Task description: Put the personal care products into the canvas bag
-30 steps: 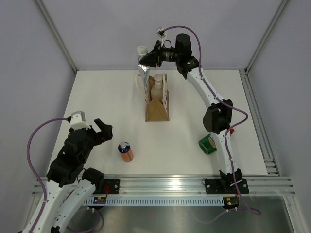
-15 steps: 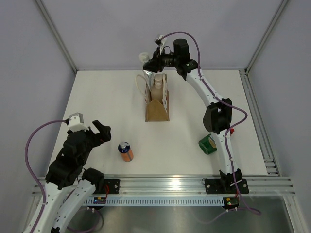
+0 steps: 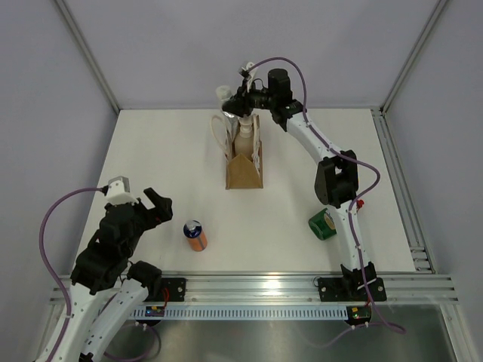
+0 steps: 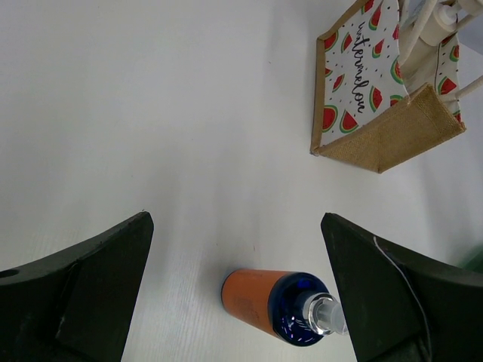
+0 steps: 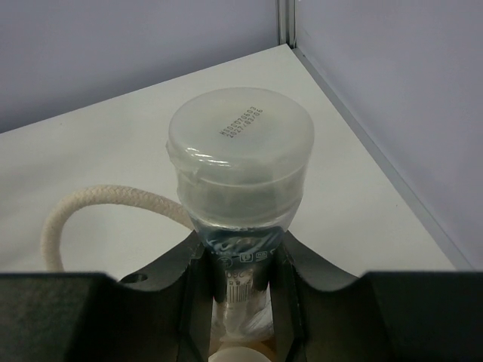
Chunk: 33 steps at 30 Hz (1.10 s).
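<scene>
- Your right jaws (image 5: 240, 265) are clenched on the squeeze tube (image 5: 238, 249). Its white cap (image 3: 223, 93) sticks out past the fingertips.
- In the top view you see the tube held over the far end of the canvas bag (image 3: 244, 167), beside a white loop handle (image 5: 113, 202).
- The pump-top soap bottle (image 3: 245, 140) stands inside the bag. The bag is upright on the surface (image 3: 151, 151), and its watermelon print shows in the left wrist view.
- Your left jaws (image 4: 235, 220) are spread wide and grasp nothing. They hang over the near left of the surface, just above an orange bottle with a blue top (image 4: 275, 305).
- A green roll (image 3: 323, 224) lies by the right arm.
</scene>
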Tool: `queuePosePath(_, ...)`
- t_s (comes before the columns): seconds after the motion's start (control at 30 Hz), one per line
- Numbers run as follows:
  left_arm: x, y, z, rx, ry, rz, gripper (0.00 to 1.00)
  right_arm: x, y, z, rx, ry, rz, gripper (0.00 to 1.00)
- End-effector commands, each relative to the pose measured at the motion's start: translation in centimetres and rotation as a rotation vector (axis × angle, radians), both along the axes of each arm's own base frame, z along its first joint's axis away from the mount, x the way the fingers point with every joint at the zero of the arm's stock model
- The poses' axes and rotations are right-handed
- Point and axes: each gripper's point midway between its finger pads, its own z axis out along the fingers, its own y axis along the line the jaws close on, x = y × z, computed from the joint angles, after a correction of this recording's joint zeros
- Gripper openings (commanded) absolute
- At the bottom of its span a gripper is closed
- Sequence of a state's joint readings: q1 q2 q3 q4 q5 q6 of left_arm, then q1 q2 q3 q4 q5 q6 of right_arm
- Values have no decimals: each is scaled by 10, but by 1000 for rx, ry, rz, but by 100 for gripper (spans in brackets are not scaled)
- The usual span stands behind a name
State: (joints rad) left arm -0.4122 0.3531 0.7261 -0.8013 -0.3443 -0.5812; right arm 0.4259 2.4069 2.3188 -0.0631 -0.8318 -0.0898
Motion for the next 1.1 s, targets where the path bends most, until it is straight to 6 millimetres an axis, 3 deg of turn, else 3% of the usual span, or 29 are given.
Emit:
queuePosePath(0.0,-1,-1,12,-31,-30,-1,99,-1,10,41,89,-176,24,25)
queuePosePath(0.17,2,-21,20,-49,-79,-115,99,-1,7,16,63,-144,14,35)
queuePosePath(0.27,1,-32,23,-55,-94,-187,99,-7,3,11,46,-139,29,52)
queuePosePath(0.3,0,-35,24,-54,-97,-207,99,-9,1,17,45,-150,30,63)
queuePosePath(0.47,-6,-52,33,-74,-128,-316,99,-15,-7,24,22,-139,24,82)
queuePosePath(0.57,-11,-56,28,-81,-100,-345,99,-20,-10,39,28,-139,16,83)
queuePosePath(0.63,-16,-60,20,-94,-60,-371,99,-26,-13,59,35,-155,15,86)
queuePosePath(0.77,-22,-62,7,-134,14,-357,99,-50,-29,100,30,-133,32,93)
queuePosePath(0.8,-24,-63,6,-141,24,-359,99,-59,-39,122,38,-153,28,94)
queuePosePath(0.87,-26,-61,1,-156,45,-341,99,-82,-52,146,38,-139,47,95)
queuePosePath(0.93,-26,-60,-8,-168,80,-318,99,-97,-68,142,19,-77,61,96)
queuePosePath(0.97,-25,-58,-13,-167,102,-298,99,-113,-77,156,21,-89,70,97)
queuePosePath(1.0,-26,-60,-15,-169,116,-308,99,-118,-86,138,1,-34,75,98)
queuePosePath(1.07,-27,-66,-16,-172,133,-339,99,-144,-99,124,-21,-8,106,99)
